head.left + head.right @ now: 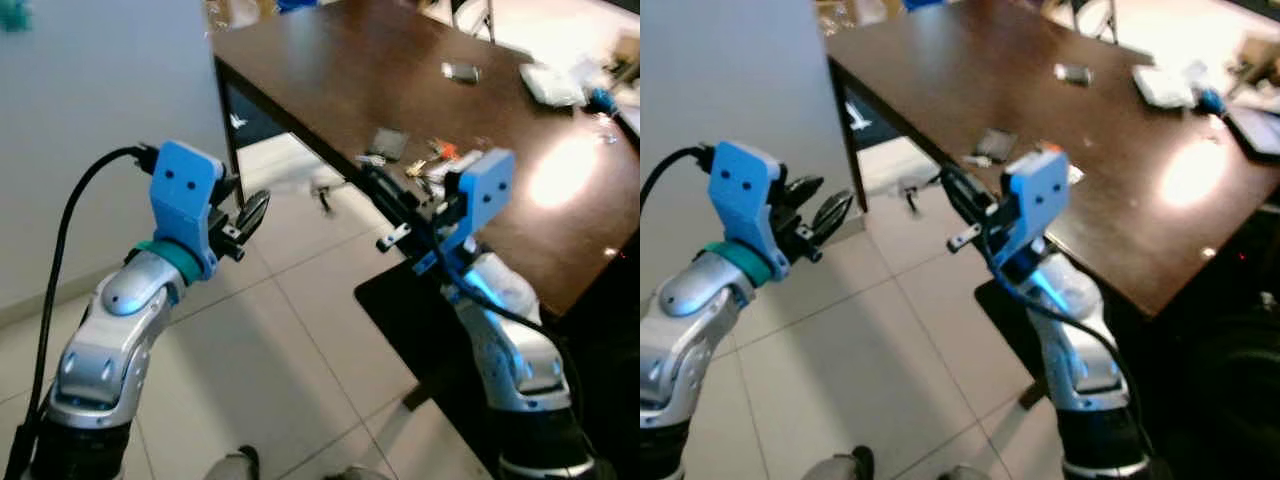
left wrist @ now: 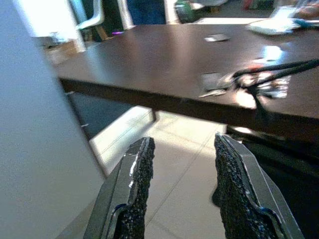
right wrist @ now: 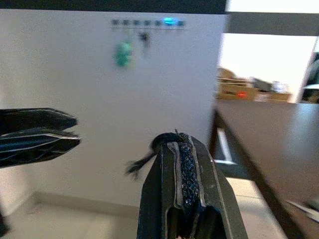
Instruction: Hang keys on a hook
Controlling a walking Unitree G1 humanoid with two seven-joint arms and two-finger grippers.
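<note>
Left eye view: the right hand point(image 1: 385, 190), centre frame, is clenched on something small and dark — seemingly keys point(image 1: 322, 195), blurred. The left hand point(image 1: 248, 215) hovers released at left-centre.

Right wrist view: the hook rail point(image 3: 144, 23) sits upper centre on the white wall point(image 3: 75, 84), straight ahead along the right hand's fingers — the left arm is nearer.

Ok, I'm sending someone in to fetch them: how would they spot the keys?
Look at the big dark brown table. Near its front edge, in the right gripper, hangs a small dark bunch of keys. It is not the shiny cluster on the table, with red in it.
</note>
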